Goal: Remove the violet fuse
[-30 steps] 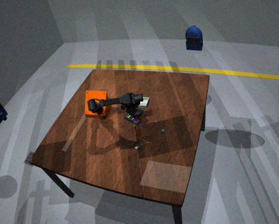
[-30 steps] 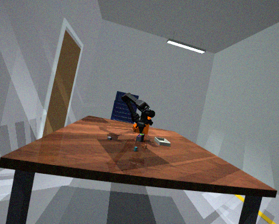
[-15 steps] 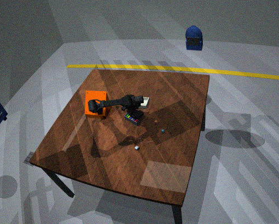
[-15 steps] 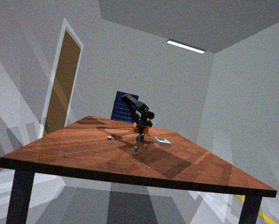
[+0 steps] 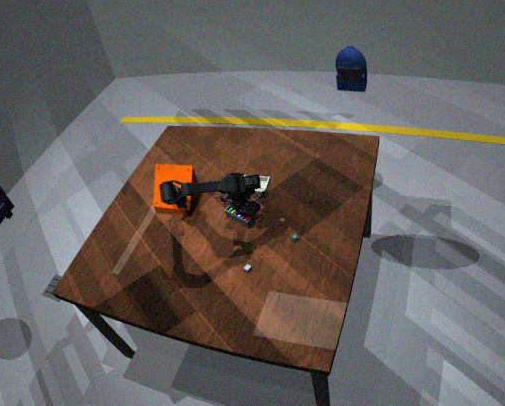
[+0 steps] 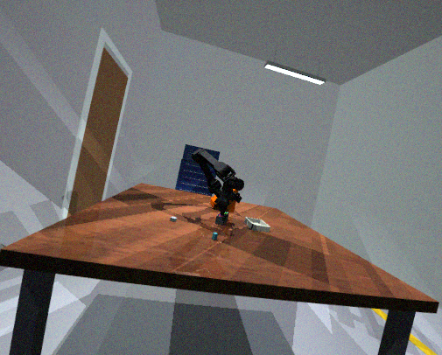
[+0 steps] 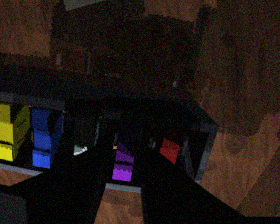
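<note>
It looks like a workshop: in the top view, a yellow floor line (image 5: 301, 123) at twelve o'clock and, perhaps, a blue welding mask (image 5: 351, 69) at one o'clock.

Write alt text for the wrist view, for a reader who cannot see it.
The dark jaws reach down, parted, over a fuse block, with the violet fuse showing between them. Yellow, blue and pale fuses stand to its left in the image, a red one to its right.

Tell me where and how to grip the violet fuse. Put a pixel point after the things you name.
Best guess: pinch the upright violet plastic-looking fuse (image 7: 123, 162) by its upper end, coming from straight above. It stands in a row, a red fuse (image 7: 170, 150) and a pale fuse (image 7: 80, 149) on either side, so the pincer has little sideways room.
</note>
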`<state>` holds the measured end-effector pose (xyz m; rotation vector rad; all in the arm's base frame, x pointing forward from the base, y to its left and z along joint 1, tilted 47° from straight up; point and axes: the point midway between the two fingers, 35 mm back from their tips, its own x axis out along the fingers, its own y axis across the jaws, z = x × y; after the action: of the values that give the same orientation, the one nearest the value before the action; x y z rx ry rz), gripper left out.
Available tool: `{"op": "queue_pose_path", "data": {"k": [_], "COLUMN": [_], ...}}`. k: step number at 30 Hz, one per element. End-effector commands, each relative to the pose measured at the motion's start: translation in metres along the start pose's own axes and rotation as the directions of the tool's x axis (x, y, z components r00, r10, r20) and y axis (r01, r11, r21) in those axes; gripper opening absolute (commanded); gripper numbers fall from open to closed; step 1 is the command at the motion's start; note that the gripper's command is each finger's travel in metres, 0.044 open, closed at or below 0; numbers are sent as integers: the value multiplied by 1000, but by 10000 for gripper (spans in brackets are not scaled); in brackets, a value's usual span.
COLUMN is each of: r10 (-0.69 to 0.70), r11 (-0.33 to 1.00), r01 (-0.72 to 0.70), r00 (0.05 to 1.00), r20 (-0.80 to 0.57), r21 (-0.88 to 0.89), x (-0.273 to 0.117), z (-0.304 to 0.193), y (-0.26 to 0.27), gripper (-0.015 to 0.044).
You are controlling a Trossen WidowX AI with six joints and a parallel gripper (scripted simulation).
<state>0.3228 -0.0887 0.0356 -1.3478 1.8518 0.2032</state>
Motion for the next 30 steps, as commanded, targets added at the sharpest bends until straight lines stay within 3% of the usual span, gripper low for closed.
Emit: {"op": "queue_pose_path", "data": {"k": [1, 8, 19, 30], "r10": [0, 0, 1, 1], "r11": [1000, 1000, 1000, 1000], "r01": [0, 0, -1, -1], "r00": [1000, 1000, 1000, 1000], "r20": [-5, -5, -1, -1], "r21": [-8, -8, 0, -1], "x": [5, 6, 5, 1], "z": [-1, -1, 0, 0], "y": [1, 1, 0, 0], "gripper": [74, 74, 1, 0]}}
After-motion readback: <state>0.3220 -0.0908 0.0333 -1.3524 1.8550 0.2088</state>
